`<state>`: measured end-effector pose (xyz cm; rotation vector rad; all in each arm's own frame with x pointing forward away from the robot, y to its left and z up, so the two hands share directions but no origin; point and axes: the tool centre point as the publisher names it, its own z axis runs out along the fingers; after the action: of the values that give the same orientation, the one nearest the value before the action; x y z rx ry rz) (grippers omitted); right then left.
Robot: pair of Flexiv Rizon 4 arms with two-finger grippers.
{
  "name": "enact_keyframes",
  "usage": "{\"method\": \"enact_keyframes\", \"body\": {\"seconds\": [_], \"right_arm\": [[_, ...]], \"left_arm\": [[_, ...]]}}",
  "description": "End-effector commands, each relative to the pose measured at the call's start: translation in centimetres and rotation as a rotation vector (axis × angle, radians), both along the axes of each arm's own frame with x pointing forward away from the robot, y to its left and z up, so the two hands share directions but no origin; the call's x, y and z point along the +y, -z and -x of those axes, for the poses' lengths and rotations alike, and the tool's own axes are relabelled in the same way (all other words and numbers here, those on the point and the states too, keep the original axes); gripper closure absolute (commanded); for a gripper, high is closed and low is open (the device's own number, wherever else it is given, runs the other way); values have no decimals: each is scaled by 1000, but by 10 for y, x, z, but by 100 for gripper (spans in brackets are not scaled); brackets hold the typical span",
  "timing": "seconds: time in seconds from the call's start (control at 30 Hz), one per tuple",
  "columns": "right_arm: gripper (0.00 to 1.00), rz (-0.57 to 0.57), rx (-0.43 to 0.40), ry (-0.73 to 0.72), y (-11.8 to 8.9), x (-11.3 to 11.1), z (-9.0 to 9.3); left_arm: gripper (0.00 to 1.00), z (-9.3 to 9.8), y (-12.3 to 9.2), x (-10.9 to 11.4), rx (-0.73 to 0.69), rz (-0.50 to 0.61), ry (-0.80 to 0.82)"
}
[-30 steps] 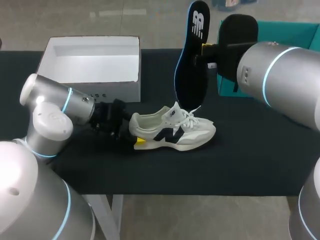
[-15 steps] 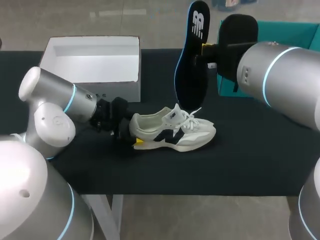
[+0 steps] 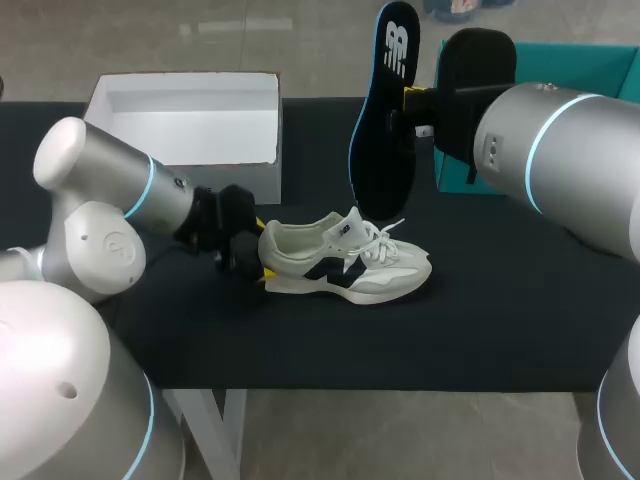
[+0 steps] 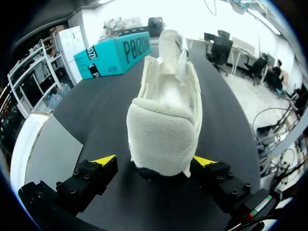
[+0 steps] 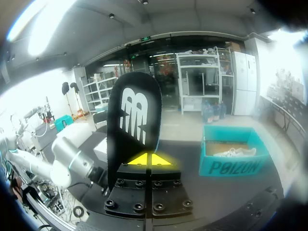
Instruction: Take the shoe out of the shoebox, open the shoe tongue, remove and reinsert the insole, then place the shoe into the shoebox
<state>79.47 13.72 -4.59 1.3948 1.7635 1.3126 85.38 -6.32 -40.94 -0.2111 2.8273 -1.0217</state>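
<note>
On the table (image 3: 500, 320), one shoe (image 3: 345, 265) lies heel-first inside the spread left pincer (image 4: 154, 161); the right pincer (image 5: 150, 159) pinches one insole (image 5: 132, 122).

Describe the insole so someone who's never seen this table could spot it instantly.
On the black-clothed table, find the cream and navy sneaker at its middle. Above it, the right gripper holds a flat black foot-shaped insole upright, the only item lifted off the table.

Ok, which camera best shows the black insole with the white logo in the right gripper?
Head view: the whole black insole hangs upright above the white sneaker, pinched at one edge by the right gripper. The right wrist view shows only its logo end; the left wrist view misses it.
</note>
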Motion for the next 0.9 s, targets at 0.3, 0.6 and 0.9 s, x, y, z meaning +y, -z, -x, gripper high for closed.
{"method": "enact_keyframes", "body": {"seconds": [0.3,0.6,0.9], "right_arm": [[100,-1,1,-1,1,-1,0],[100,-1,1,-1,1,-1,0],[100,-1,1,-1,1,-1,0]], "left_arm": [[0,-3,-22,-1,9,-164,65],[0,-1,-44,3,-16,-369,118],[0,0,-55,5,-10,-447,134]]}}
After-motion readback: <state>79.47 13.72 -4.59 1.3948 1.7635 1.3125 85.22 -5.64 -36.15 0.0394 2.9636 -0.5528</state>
